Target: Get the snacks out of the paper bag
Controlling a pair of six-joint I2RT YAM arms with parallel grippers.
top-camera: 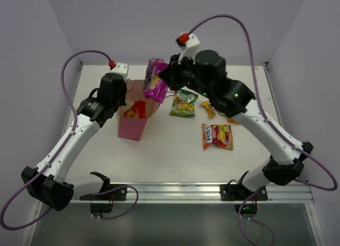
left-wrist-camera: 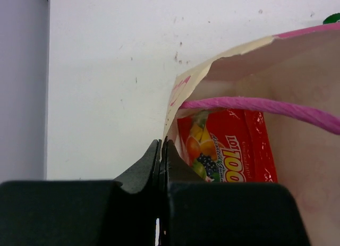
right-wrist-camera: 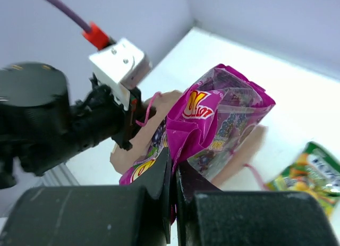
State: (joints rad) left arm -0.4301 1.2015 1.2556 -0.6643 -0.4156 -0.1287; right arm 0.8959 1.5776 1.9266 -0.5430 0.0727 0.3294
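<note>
Robot lab cell, white table [top-camera: 175, 161], plain lilac walls [top-camera: 32, 33], aluminium mounting rail [top-camera: 175, 192]

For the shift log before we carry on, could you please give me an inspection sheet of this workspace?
Surface: white table, a few small specks.
Job's things: pink paper bag upright, glossy red packet inside; crinkly magenta-purple packet held above it; green packet, small orange packet and red-yellow packet lying on the table.
Clutter: nothing seen.
Grippers: left gripper shut on the bag's wall; right gripper shut on the magenta-purple packet.
Cables: purple cables loop from both wrists.
Surroundings: pale lilac walls; metal rail at the near edge.
</note>
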